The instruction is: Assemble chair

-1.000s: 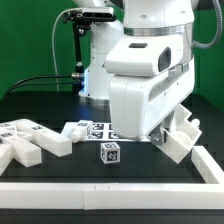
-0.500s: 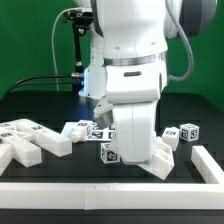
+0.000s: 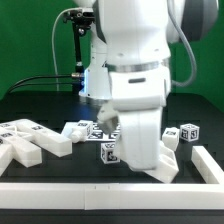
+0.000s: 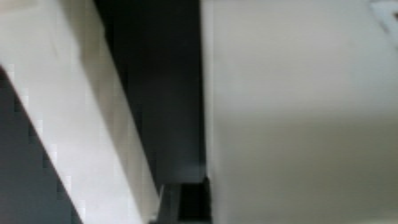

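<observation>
The chair is not yet one thing. It lies as loose chair parts point(image 3: 30, 140) heaped at the left of the dark table point(image 3: 50, 100), and one chunky part point(image 3: 162, 168) hangs low at the near right under the arm point(image 3: 135, 90). The gripper point(image 3: 150, 152) holds that part and is lowering it. Its fingers are clamped on it. The wrist view shows only a broad white slab point(image 4: 294, 100) and a slanted white bar point(image 4: 71, 110), very close, with a dark gap between them. The parts look like stiff, hard blocks, probably light for their bulk, with smooth faces that could slip. They are best held across two flat parallel sides near the middle, clear of the tags. By count, the left heap holds at least three bars, though overlaps hide the exact number. There is one chunky part in the gripper, and two tagged pieces point(image 3: 186, 131) lie close together at the right. One small tagged cube point(image 3: 110, 151) stands just left of the arm. One marker board point(image 3: 82, 127) lies behind the cube, and one white rail point(image 3: 100, 190) runs along the near edge.
</observation>
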Controlling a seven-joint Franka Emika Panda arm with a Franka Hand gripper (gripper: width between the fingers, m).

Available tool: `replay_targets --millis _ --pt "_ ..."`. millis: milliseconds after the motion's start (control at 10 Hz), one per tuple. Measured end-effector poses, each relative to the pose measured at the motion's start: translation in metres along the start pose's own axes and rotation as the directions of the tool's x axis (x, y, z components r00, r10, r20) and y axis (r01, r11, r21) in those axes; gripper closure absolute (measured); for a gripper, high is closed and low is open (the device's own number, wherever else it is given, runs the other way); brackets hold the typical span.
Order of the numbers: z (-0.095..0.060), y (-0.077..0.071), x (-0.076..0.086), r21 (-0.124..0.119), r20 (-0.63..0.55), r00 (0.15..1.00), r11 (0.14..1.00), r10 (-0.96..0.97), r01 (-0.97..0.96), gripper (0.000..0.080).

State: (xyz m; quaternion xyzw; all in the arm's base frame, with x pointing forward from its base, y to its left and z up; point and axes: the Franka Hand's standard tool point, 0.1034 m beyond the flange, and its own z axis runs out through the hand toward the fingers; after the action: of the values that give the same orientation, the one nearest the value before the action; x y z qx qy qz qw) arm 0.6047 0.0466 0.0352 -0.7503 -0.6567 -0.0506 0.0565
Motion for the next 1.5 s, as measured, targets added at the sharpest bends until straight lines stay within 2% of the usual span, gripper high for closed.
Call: replay_targets --millis 100,200,300,600,800,900,1200,1300,1500 --pt "0.006 0.005 0.014 -0.012 -0.017 0.999 0.999 -0.039 0.039 0.0774" --pt "0.007 0.009 0.021 -0.055 -0.023 0.999 0.998 -0.046 0.044 0.0774" --pt "0.008 0.007 0.018 -0.044 -0.022 0.999 0.998 -0.039 0.038 0.0774" --pt "0.009 0.006 0.020 -0.041 -0.024 0.999 0.998 -0.038 0.037 0.0774" --pt "0.007 0.010 0.042 -0.050 -0.045 0.999 0.999 -0.022 0.020 0.0774" --pt "0.007 0.010 0.046 -0.051 -0.041 0.999 0.998 -0.026 0.023 0.0774" --pt "0.010 0.010 0.042 -0.056 -0.028 0.999 0.998 -0.038 0.036 0.0774" --pt "0.011 0.012 0.041 -0.064 -0.028 0.999 0.997 -0.034 0.032 0.0774" --pt "0.012 0.010 0.041 -0.060 -0.027 0.999 0.998 -0.033 0.031 0.0767"
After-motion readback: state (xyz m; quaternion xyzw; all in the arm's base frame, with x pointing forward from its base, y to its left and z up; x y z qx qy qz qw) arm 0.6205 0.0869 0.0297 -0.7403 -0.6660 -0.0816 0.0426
